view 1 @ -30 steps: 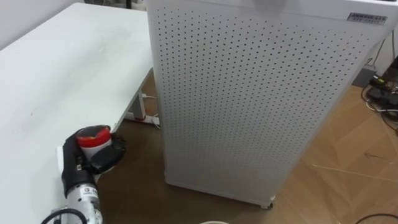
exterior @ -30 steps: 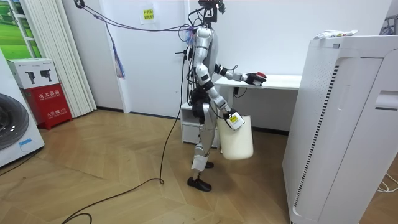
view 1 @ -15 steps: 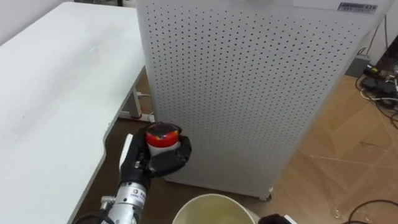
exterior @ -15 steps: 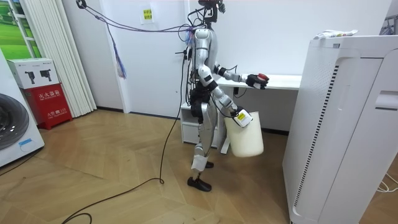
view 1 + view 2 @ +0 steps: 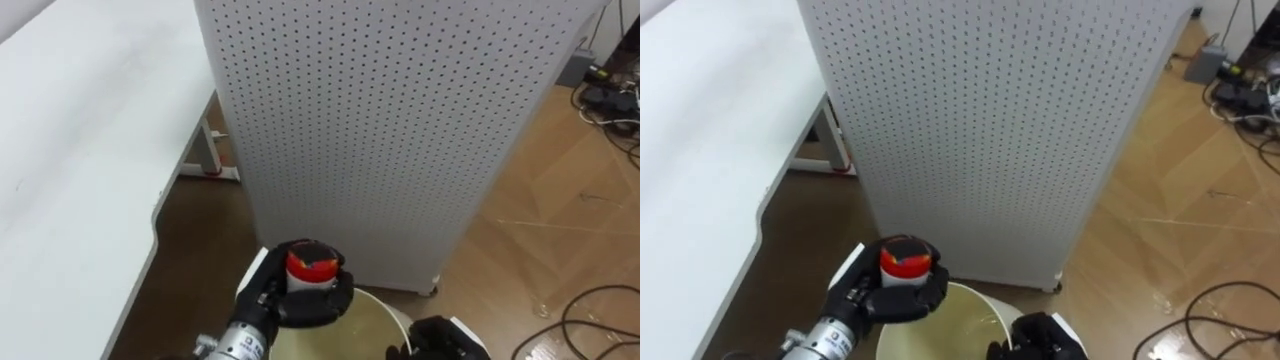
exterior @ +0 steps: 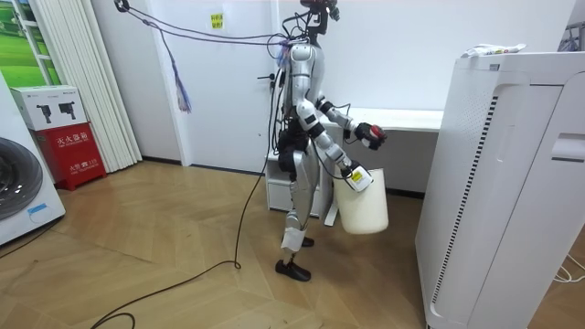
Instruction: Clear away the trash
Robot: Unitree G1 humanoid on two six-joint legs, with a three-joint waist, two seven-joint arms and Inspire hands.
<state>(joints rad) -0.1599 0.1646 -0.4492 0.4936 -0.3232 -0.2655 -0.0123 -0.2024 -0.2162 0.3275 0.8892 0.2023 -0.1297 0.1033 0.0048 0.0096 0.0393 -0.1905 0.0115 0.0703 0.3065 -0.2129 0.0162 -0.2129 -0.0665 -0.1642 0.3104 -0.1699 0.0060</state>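
Since a second ago the left hand has swung away from the table edge and now hangs low in front of the cabinet, and the bucket has come up under it. That hand's dark fingers are curled tight round a small white can with a red top, held upright. The can sits just above the bucket's far rim, on the side towards the cabinet's foot (whether it touches the rim cannot be told).

The bucket is pale, with its mouth open towards the camera, and only looks close to the cabinet's lower front corner. The right hand is at the bucket's rim on the side farther from the table, its dark fingers hooked over the edge and gripping it. In the room view the bucket hangs clear of the floor from that hand, well short of the cabinet.

The cabinet is tall, white and covered in small holes. The table stands beside it, with one white leg showing near the cabinet's far lower corner. Cables lie on the wooden floor past the cabinet's other side. The robot stands upright on the floor facing the cabinet, with the table's end just behind its raised left arm.
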